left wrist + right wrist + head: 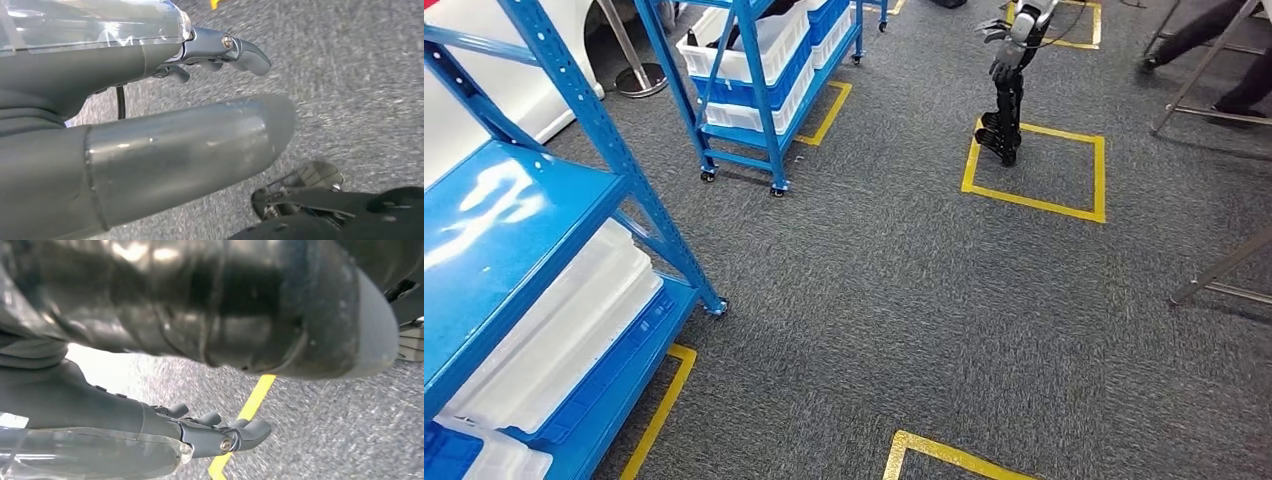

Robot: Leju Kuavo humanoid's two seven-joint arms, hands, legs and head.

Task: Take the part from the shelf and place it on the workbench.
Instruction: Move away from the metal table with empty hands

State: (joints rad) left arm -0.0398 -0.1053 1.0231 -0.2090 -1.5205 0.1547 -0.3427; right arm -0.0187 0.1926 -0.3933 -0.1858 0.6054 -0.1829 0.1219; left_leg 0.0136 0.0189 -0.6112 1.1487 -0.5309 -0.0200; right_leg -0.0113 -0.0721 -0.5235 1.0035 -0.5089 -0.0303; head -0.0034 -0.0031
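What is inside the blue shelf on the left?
White trays are stacked on the lower level of the blue shelf, with blue bins beside them. The shelf top hides whatever lies further back.

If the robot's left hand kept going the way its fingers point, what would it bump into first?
Probably just the grey carpet. The left hand hangs with its fingers pointing toward the floor, holding nothing, and nothing lies between them and the carpet, as far as the picture shows; depth is hard to judge.

grey carpet floor (904, 300) with yellow tape squares (1036, 165) (glossy blue racks (514, 215) at left).
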